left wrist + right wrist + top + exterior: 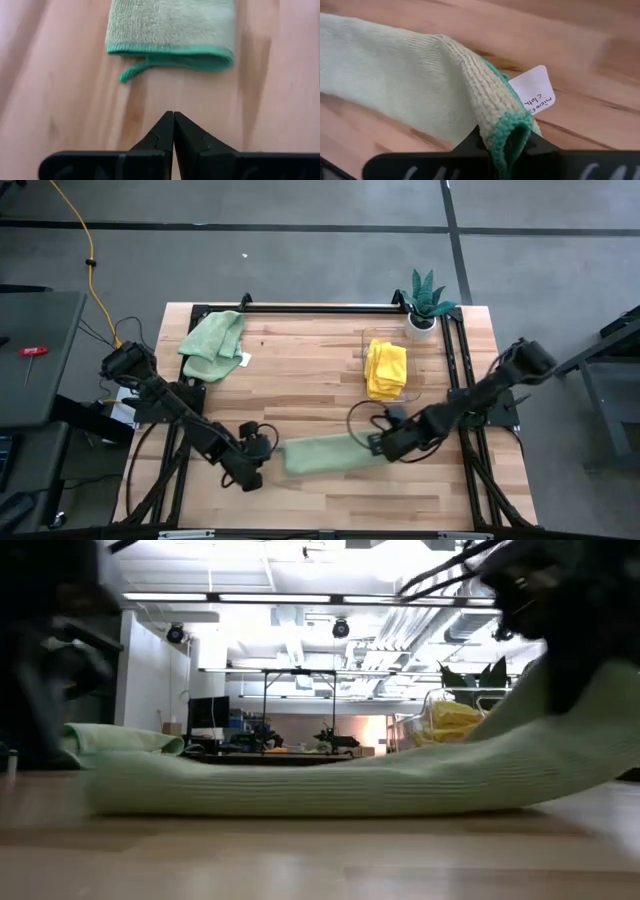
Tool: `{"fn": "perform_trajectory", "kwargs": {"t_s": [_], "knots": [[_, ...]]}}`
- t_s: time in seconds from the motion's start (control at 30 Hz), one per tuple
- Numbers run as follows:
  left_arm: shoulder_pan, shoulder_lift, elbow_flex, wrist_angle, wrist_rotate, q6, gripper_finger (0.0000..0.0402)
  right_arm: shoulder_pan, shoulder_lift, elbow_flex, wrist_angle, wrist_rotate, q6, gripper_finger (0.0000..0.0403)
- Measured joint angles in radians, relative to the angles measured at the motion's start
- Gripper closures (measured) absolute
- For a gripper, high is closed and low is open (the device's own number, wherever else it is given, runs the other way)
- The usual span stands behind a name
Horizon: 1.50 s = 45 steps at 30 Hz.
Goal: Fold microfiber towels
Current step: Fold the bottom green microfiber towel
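Right gripper (512, 150) pinches shut on the green towel (325, 455) by its thin hem (left gripper (173, 131) shut, empty), so the corner may slip free mid-fold

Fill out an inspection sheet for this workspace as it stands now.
Surface: wooden table, bare in the middle.
Job's things: green towel folded at front; crumpled green towel back left; yellow towels stacked back right.
Clutter: potted plant at the back right corner.
Grippers: right gripper shut on the green towel's end; left gripper shut, empty, just short of the towel.
Cables: yellow cable on the floor.
Surroundings: grey floor; lit room behind.
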Motion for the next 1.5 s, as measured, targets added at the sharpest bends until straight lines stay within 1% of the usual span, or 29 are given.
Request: {"fn": "perform_trajectory", "kwargs": {"t_s": [0.1, 0.2, 0.27, 0.37, 0.53, 0.67, 0.8, 0.97, 1.17, 1.33, 1.5], "knots": [[0.045, 0.0, 0.034, 0.006, -0.019, 0.101, 0.0401, 0.018, -0.086, 0.0, -0.155, -0.02, 0.042, 0.0399], [0.084, 0.0, 0.07, 0.007, -0.03, 0.182, 0.0401, 0.026, -0.152, 0.001, -0.245, -0.04, 0.085, 0.04], [0.108, 0.0, 0.084, 0.013, -0.031, 0.22, 0.0401, 0.026, -0.175, 0.002, -0.26, -0.038, 0.105, 0.0401], [0.14, 0.0, 0.087, 0.046, -0.032, 0.262, 0.0402, 0.016, -0.177, 0.003, -0.224, -0.033, 0.116, 0.0402], [0.19, 0.017, 0.087, 0.095, -0.025, 0.353, 0.0402, -0.005, -0.122, 0.003, -0.077, -0.012, 0.084, 0.0402], [0.214, 0.069, 0.088, 0.155, 0.035, 0.424, 0.0402, -0.023, -0.076, 0.003, 0.048, 0.017, 0.057, 0.0402], [0.216, 0.145, 0.106, 0.157, 0.063, 0.436, 0.0402, -0.037, -0.055, 0.003, 0.109, 0.045, 0.037, 0.0402], [0.216, 0.249, 0.171, 0.159, 0.069, 0.44, 0.0402, -0.056, -0.028, 0.013, 0.193, 0.051, 0.012, 0.0403], [0.216, 0.33, 0.243, 0.162, 0.049, 0.444, 0.0402, -0.065, 0.095, 0.161, 0.187, 0.047, -0.078, 0.0403], [0.215, 0.333, 0.244, 0.168, 0.04, 0.439, 0.0402, -0.072, 0.224, 0.282, 0.194, 0.048, -0.113, 0.0403], [0.213, 0.331, 0.243, 0.165, 0.037, 0.424, 0.0402, -0.079, 0.311, 0.37, 0.262, 0.049, -0.12, 0.0403]]}}
